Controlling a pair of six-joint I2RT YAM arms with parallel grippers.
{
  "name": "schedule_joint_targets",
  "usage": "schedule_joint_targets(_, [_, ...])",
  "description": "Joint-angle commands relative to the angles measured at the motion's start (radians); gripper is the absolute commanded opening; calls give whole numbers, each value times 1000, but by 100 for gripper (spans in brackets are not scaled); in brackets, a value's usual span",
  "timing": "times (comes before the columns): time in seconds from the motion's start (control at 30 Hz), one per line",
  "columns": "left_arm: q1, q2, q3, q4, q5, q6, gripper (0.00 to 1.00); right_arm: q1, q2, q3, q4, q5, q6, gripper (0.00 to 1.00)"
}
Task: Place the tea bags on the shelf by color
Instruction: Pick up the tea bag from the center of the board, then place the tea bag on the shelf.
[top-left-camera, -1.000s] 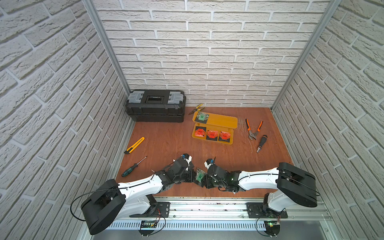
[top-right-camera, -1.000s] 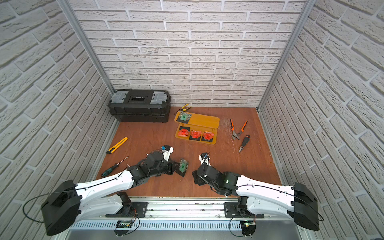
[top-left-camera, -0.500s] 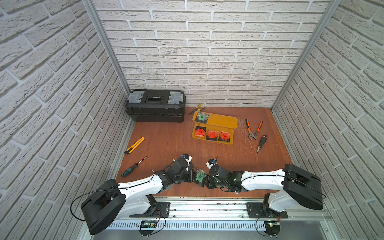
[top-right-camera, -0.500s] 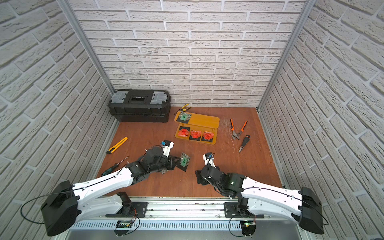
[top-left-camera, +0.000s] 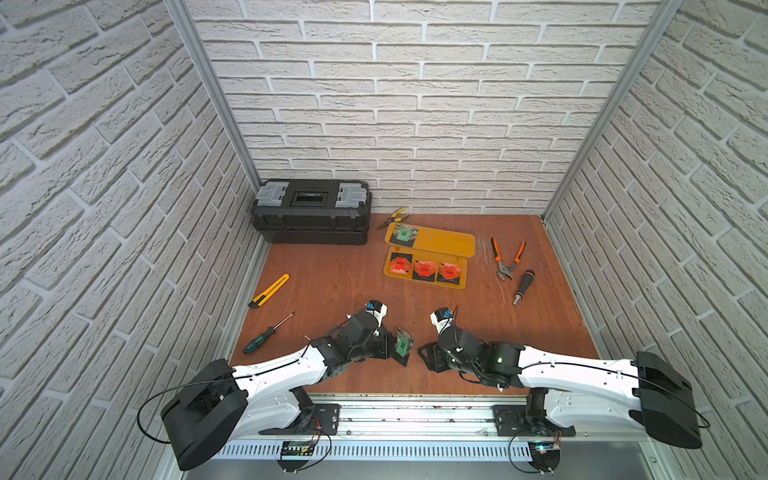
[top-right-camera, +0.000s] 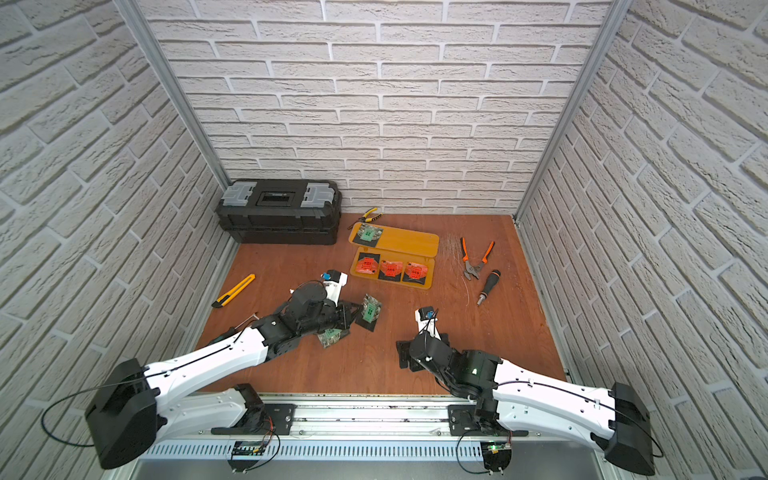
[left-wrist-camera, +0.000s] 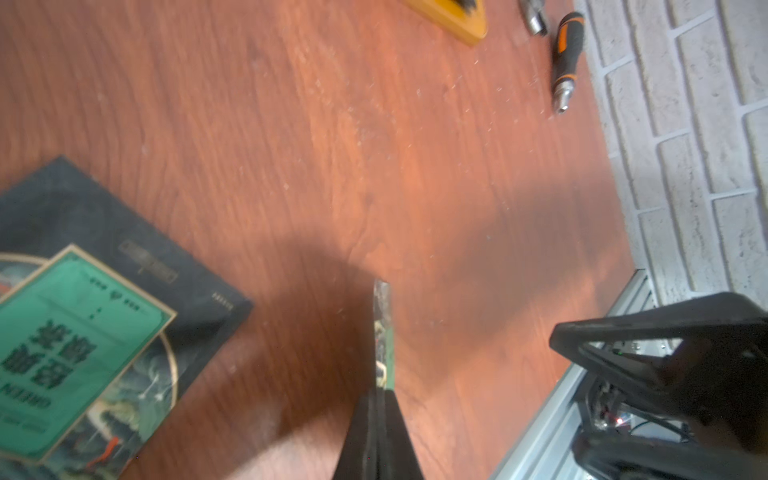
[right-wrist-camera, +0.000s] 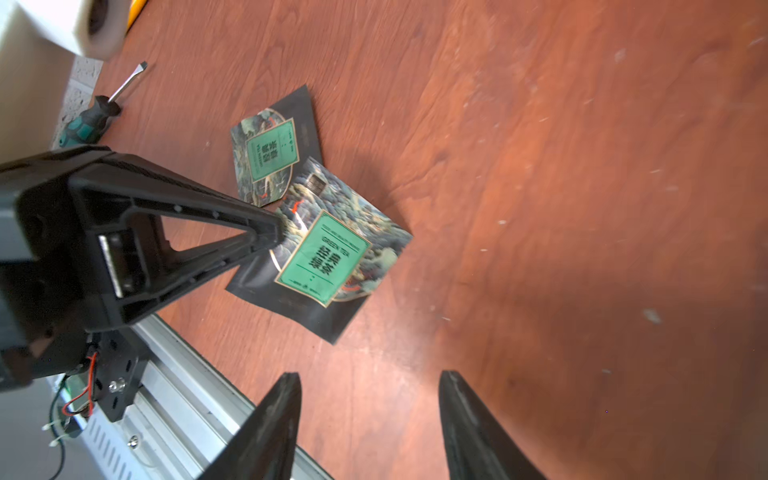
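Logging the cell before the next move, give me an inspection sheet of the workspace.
Surface: brown wooden tabletop, faint pale scuffs.
Job's things: shelf has shelved green tea bag on far plate, three red tea bags on near plate; held green tea bag; loose green tea bag flat on the tabletop.
Clutter: toolbox, yellow pliers, orange pliers, bit driver, utility knife, green screwdriver.
Grippers: left gripper shut on held green tea bag's edge; right gripper open, empty.
Cables: black loops at both arm bases.
Surroundings: white brick walls.

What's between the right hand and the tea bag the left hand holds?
Only bare table separates right hand and tea bag, shown in the right wrist view.
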Motion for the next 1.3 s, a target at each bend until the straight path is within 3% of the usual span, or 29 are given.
schedule_joint_targets(0.0, [11,-16,41,17,-13,28,0,-3,-55,-11,-98,94,-24,62])
schedule_joint_targets(0.3, [23,-19,134,-19,-13,60,0,-4,-177,-21,-203,193,-36,78])
schedule_joint_targets(0.5, [50,0,199,-31,-7,66,0,-4,-256,-41,-247,246,-33,84])
schedule_joint_targets(0.53, [54,6,212,-32,-5,65,0,-3,-269,-48,-250,255,-31,89])
schedule_joint_targets(0.67, [72,32,269,-38,5,77,0,-4,-325,-77,-254,281,-27,91])
schedule_joint_targets(0.73, [80,46,300,-43,11,86,0,-4,-353,-85,-261,294,-25,100])
schedule_joint_targets(1.27, [184,204,582,-77,65,167,0,-4,-526,-141,-279,338,-42,100])
